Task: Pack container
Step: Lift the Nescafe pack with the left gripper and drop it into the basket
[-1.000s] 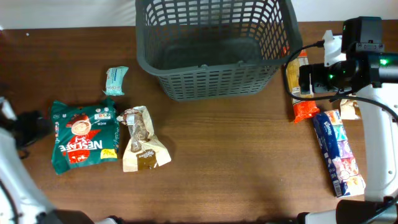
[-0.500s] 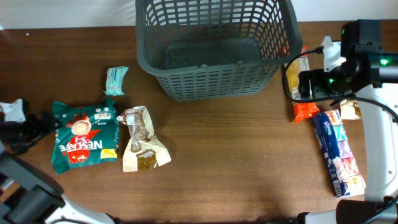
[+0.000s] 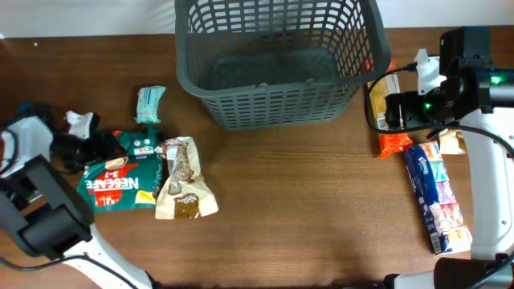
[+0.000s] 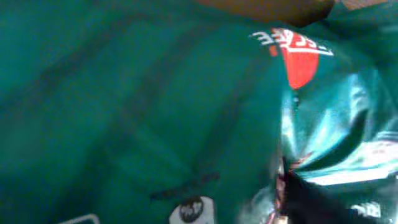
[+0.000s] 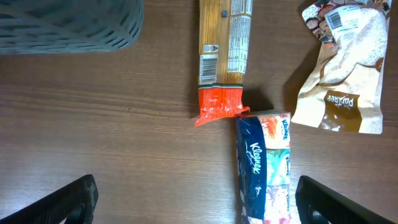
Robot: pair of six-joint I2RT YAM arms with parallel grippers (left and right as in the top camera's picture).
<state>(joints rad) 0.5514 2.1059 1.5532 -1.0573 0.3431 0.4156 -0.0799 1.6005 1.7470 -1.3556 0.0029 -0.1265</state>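
My left gripper (image 3: 100, 146) sits at centre left on the upper left corner of the crinkled green foil coffee packet (image 3: 120, 178). Foil fills its wrist view, so I cannot tell how its jaws stand. The large dark grey lattice-walled plastic basket (image 3: 277, 104) stands at upper centre, well apart from the left gripper. At right, my right gripper (image 5: 194, 183) hovers with its jaws wide apart, the basket at the upper left of its view. A second ago the left gripper was off the packet's left edge. The packet has since turned and slid right.
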